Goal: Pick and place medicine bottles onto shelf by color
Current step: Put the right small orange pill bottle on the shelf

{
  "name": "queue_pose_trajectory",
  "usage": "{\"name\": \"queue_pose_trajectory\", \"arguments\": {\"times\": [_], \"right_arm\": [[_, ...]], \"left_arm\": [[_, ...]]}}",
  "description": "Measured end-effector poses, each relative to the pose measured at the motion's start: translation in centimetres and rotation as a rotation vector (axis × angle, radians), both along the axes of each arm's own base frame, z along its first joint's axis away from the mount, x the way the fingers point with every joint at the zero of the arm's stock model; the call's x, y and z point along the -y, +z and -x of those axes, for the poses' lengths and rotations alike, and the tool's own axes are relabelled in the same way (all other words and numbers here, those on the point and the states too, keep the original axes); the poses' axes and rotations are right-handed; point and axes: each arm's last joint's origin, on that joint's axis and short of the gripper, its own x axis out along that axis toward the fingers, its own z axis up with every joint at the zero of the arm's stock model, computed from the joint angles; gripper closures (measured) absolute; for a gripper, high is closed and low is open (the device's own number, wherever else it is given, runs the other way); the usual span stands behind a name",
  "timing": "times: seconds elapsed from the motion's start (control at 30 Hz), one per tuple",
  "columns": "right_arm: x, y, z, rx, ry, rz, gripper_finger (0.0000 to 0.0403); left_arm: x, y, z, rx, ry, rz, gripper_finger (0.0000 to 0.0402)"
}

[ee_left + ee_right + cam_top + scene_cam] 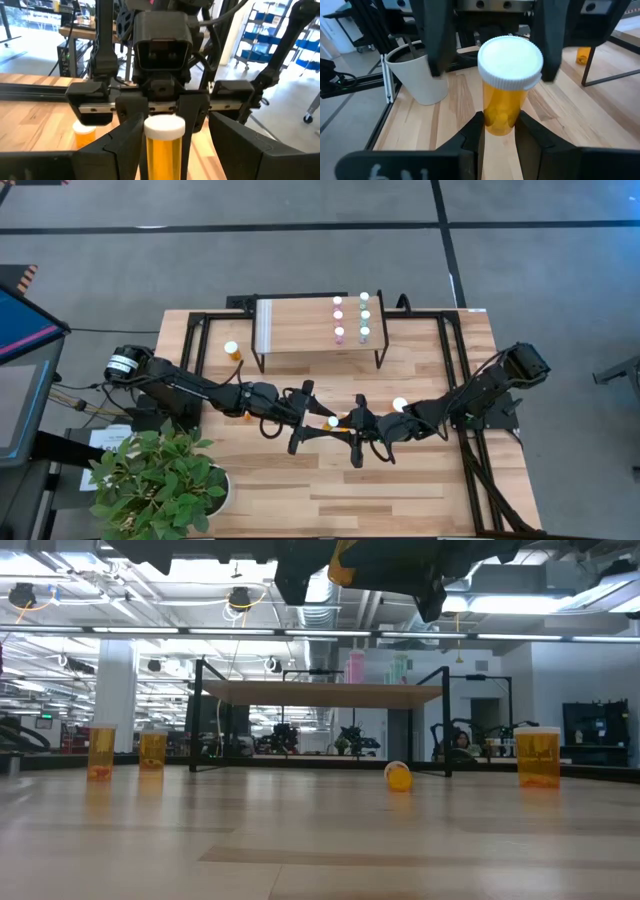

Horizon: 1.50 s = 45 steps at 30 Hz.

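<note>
Holding an orange bottle (509, 85) between them, right gripper (497, 130) clamped and left gripper (318, 418) wide, six bottles (352, 318) shelved, several orange ones (232, 351) left.

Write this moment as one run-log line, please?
right end effector: shut on orange bottle, mid-air | left end effector: open around its cap | shelf: six pink and green bottles

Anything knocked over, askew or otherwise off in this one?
One orange bottle lies on its side on the table, cap away from the low camera, in front of the shelf. The other orange bottles there stand upright. Nothing looks spilled or damaged.
</note>
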Motion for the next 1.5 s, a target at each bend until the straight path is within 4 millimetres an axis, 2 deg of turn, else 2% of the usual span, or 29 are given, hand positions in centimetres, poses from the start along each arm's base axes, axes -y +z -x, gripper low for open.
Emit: {"name": "queue_pose_trajectory", "arguments": {"times": [0.43, 1.17, 1.5], "right_arm": [[-0.01, -0.03, 0.01, -0.004, 0.003, 0.005, 0.0304], [-0.01, -0.07, 0.02, -0.007, 0.002, 0.007, 0.0304], [0.00, -0.07, 0.02, -0.007, 0.001, 0.007, 0.0304]], "left_arm": [[0.12, -0.06, 0.03, -0.013, 0.016, 0.026, 0.0191], [-0.34, -0.25, -0.03, -0.023, 0.036, -0.026, 0.0192], [-0.33, -0.25, -0.03, -0.021, 0.035, -0.032, 0.0252]]}}
